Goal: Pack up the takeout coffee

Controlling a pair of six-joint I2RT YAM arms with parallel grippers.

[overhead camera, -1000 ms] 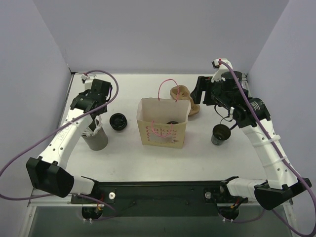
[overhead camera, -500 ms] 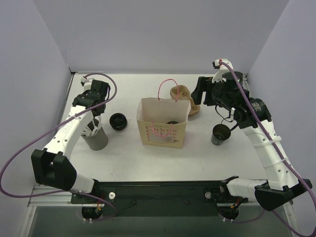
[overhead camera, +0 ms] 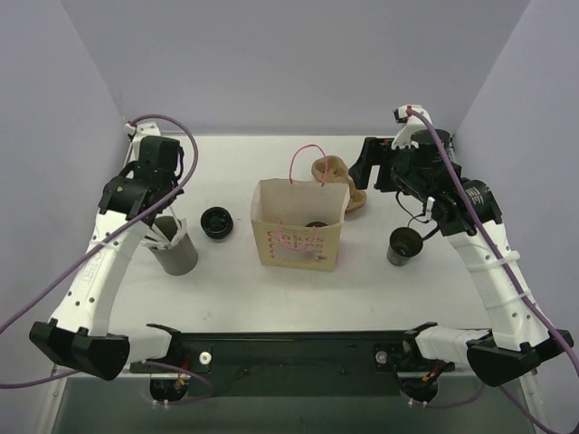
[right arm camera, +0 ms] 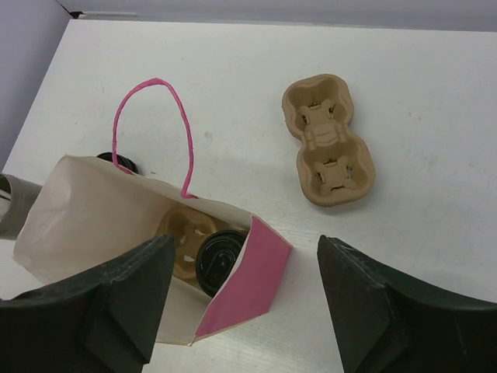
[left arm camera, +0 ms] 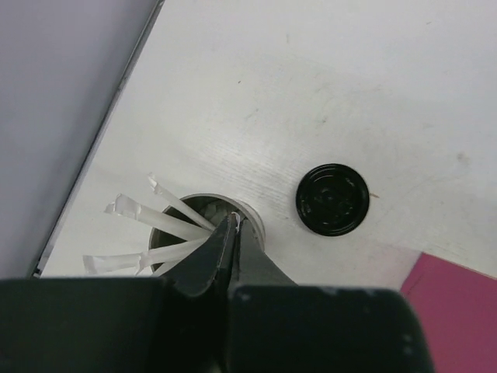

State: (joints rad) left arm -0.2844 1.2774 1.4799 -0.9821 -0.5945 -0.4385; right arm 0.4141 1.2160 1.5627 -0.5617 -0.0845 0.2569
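While my left arm reaches forward with its wrist bent down, I see the left gripper [left arm camera: 233, 224], jaws together, well above the tall pale grey lidless cup [left arm camera: 198, 207] holding white wrapped straws [left arm camera: 163, 221]. I cannot tell whether one is pinched. My right gripper [right arm camera: 247, 256], jaws apart, hovers to the right of the open cream paper bag [right arm camera: 93, 210], where the small black-lidded takeout coffee [right arm camera: 220, 256] sits.

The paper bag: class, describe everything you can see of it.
The paper bag stands upright and open-topped on the white table. Its broad faces are cream, the front with a pink dotted print; its narrow sides and thin loop handles are pink. Inside sits a brown pulp carrier with a black-lidded cup.
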